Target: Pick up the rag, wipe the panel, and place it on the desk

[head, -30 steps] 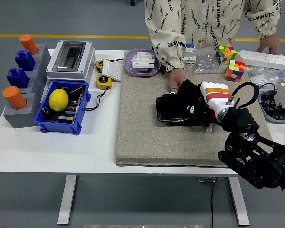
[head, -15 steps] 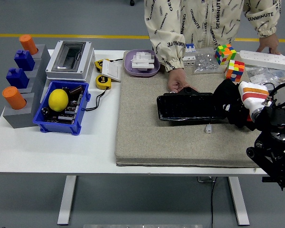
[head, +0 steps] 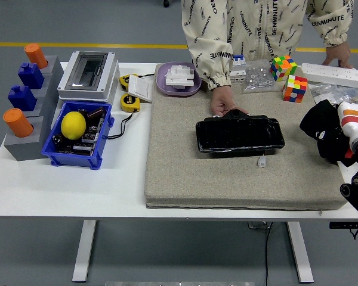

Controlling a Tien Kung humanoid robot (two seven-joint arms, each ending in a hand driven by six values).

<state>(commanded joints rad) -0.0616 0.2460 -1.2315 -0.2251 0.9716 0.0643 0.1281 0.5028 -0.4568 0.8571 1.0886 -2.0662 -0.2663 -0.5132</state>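
At the near right edge of the desk (head: 65, 190), the right robot hand (head: 353, 119), white with orange stripes, is closed on a black rag (head: 325, 128) bunched under it. Rag and robot hand sit over the right end of the grey mat (head: 227, 179), well clear of the panel (head: 240, 134). The left robot hand is out of sight.

The panel, black and glossy, lies flat near the middle of the mat, long side running left to right. A small white connector (head: 261, 161) lies on the mat just in front of it.

On the near left of the desk, a blue bin (head: 79, 136) holds a lemon (head: 73, 125) and dark parts. Beside it stands a grey block rack (head: 30, 83) with orange and blue pieces on top.

Behind the panel, a person's hand (head: 222, 102) rests on the mat, touching the panel's far edge. Further back are a grey switch box (head: 89, 72), a yellow tape measure (head: 130, 102), a purple dish (head: 178, 78) holding white pieces, two colour cubes (head: 289, 77) and a white power strip (head: 335, 74), on which the person's other hand (head: 338, 55) rests.
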